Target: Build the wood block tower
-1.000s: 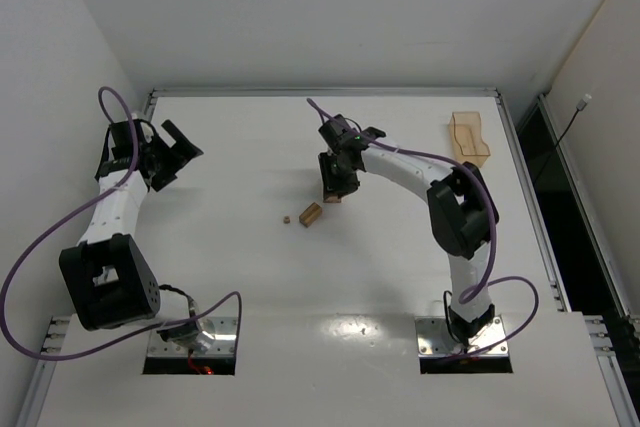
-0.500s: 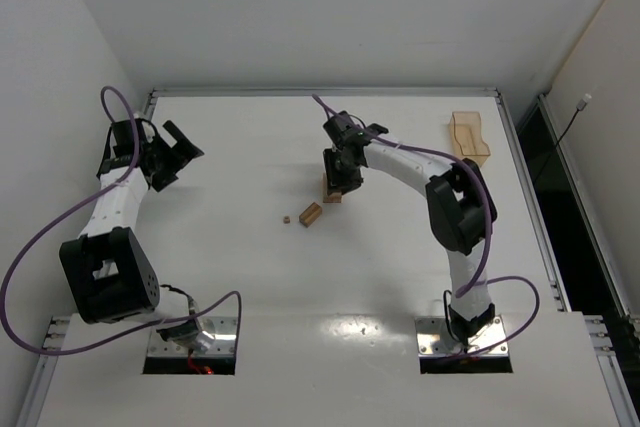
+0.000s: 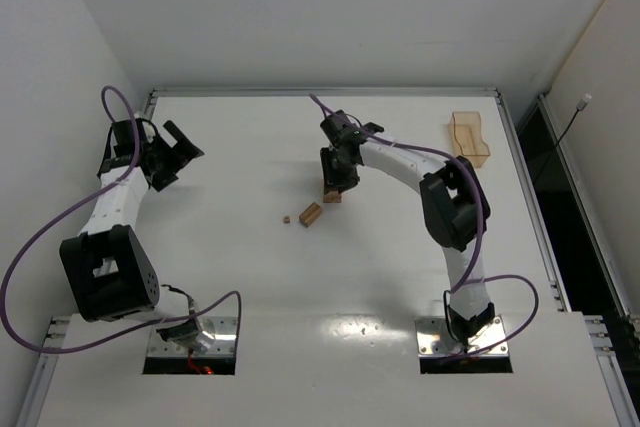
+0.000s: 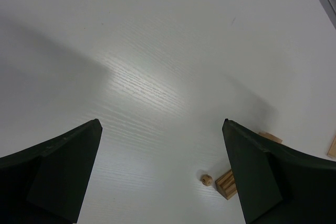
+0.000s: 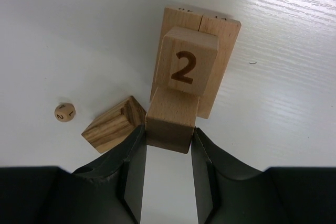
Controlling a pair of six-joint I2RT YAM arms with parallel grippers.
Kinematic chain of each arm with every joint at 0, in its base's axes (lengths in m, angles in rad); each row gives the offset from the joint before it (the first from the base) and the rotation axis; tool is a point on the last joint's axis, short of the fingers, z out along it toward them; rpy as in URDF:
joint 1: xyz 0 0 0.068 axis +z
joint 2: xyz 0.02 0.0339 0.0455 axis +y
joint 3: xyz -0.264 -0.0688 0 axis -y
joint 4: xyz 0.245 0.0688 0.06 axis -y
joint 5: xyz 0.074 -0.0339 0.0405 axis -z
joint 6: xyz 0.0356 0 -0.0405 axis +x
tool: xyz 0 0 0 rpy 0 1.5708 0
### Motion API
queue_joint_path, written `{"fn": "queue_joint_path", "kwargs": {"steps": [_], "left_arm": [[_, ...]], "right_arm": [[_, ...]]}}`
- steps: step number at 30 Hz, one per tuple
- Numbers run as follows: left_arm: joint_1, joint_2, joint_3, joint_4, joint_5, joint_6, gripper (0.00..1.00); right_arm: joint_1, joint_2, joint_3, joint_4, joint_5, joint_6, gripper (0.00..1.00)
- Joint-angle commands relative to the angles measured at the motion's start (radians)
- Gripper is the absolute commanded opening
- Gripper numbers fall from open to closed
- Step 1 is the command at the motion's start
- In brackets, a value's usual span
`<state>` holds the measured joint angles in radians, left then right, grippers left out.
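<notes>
Since the earlier frame: right arm has swung a little toward the left edge, with its elbow drawn in. Right tool (image 3: pixel 338 175) has shifted slightly toward the far edge. Left arm unchanged.

Right tool (image 5: pixel 167 141): clamped on a plain block just in front of one marked "2", one finger on each side.

The marked block lies over the tower base (image 5: pixel 223 45), two blocks set flat side by side, long faces touching. Whether it rests on them or hangs just above: cannot tell.

Tower base (image 3: pixel 331 197) sits near the middle of the surface (image 3: pixel 250 287), somewhat nearer the far edge.

Loose block (image 5: pixel 113 124), darker grain, lies just left of the base, tilted and apart from it. It is also seen from above (image 3: pixel 311 214).

Small numbered die (image 5: pixel 64 112) lies further left, apart from the loose block.

Left tool (image 3: pixel 178 152): jaws wide apart, over the surface near the left edge toward the far corner. Its wrist view (image 4: pixel 161 124) shows white surface between the fingers.

Amber tray (image 3: pixel 469 137) sits at the far right corner.
</notes>
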<state>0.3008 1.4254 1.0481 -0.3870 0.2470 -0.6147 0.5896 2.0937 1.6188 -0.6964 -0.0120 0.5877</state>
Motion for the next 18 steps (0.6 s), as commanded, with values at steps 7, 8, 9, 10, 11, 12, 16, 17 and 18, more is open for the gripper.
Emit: {"fn": "queue_joint_path", "kwargs": {"steps": [7, 8, 9, 10, 11, 12, 16, 17, 18], "left_arm": [[0.003, 0.004, 0.047, 0.034, 0.000, -0.008, 1.00], [0.003, 0.004, 0.047, 0.034, 0.000, -0.008, 1.00], [0.003, 0.004, 0.047, 0.034, 0.000, -0.008, 1.00], [0.003, 0.004, 0.047, 0.034, 0.000, -0.008, 1.00], [0.003, 0.004, 0.047, 0.034, 0.000, -0.008, 1.00], [0.003, 0.004, 0.047, 0.034, 0.000, -0.008, 1.00], [0.003, 0.013, 0.047, 0.034, 0.000, -0.008, 1.00], [0.003, 0.013, 0.047, 0.034, 0.000, -0.008, 1.00], [0.003, 0.013, 0.047, 0.034, 0.000, -0.008, 1.00]], "right_arm": [[-0.002, 0.032, 0.066, 0.011, -0.013, 0.027, 0.00], [-0.002, 0.032, 0.066, 0.011, -0.013, 0.027, 0.00], [-0.002, 0.032, 0.066, 0.011, -0.013, 0.027, 0.00], [-0.002, 0.041, 0.075, 0.011, -0.013, 0.027, 0.00], [-0.002, 0.042, 0.075, 0.011, -0.013, 0.027, 0.00], [-0.002, 0.042, 0.075, 0.011, -0.013, 0.027, 0.00], [-0.002, 0.042, 0.075, 0.011, -0.002, 0.027, 0.00], [-0.002, 0.042, 0.075, 0.011, -0.002, 0.027, 0.00], [-0.002, 0.042, 0.075, 0.011, -0.002, 0.027, 0.00]]}}
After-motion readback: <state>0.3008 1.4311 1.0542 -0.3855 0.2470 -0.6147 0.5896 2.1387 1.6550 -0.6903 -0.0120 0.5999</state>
